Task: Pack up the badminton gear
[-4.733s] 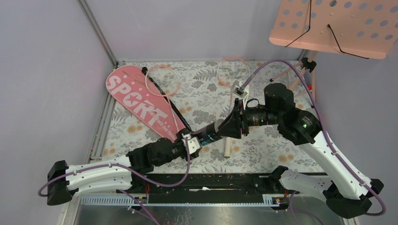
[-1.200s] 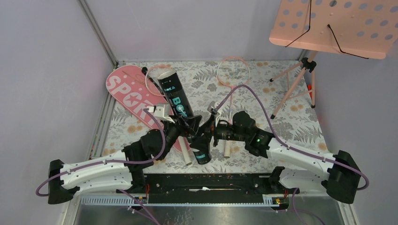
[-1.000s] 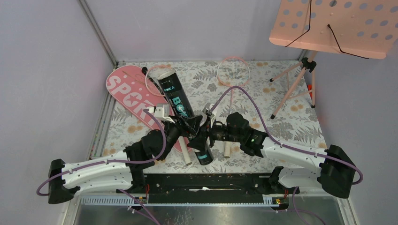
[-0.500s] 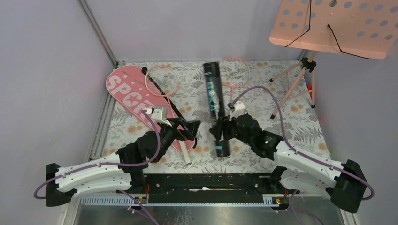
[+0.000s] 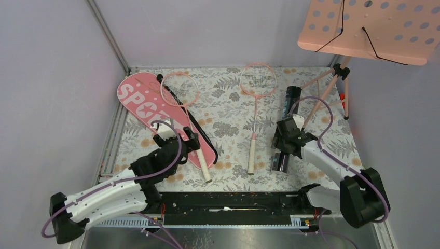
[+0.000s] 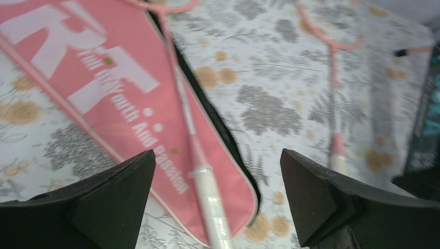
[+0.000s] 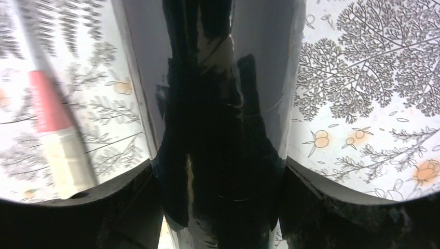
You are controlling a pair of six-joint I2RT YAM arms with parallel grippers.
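1. The left pincer [image 5: 193, 141] hovers over the narrow near end of the pink cover [image 5: 150, 111]. Its jaws are spread wide with nothing between them.
2. In the left wrist view, the white handle of the first racket [image 6: 207, 187] lies lengthwise on the cover's tail. It sits below the gap between the fingers and is not touched.
3. Well to the right of the cover, the right pincer [image 5: 284, 141] is clamped on the black tube [image 5: 292, 97], gripping it somewhat toward the tube's near end.
4. In the right wrist view the tube fills the gap, with a finger [image 7: 119, 207] pressed against each side.
5. Whether the tube rests on the floral tablecloth [image 5: 228, 104] or is raised off it cannot be told.
6. The second racket [image 5: 251, 155] lies on the tablecloth between the cover and the tube. Its white handle is near, close beside the tube's near end but apart from it.
7. A black strap [image 5: 203, 134] runs along the cover's right edge.
8. The cover's broad end, lettered "SPORT", points far and left, and the first racket's head overlaps its right side.
9. Farthest off, right of the cover, stands a pink music stand [image 5: 363, 26]. Its tripod legs are just to the right of the tube's far half.
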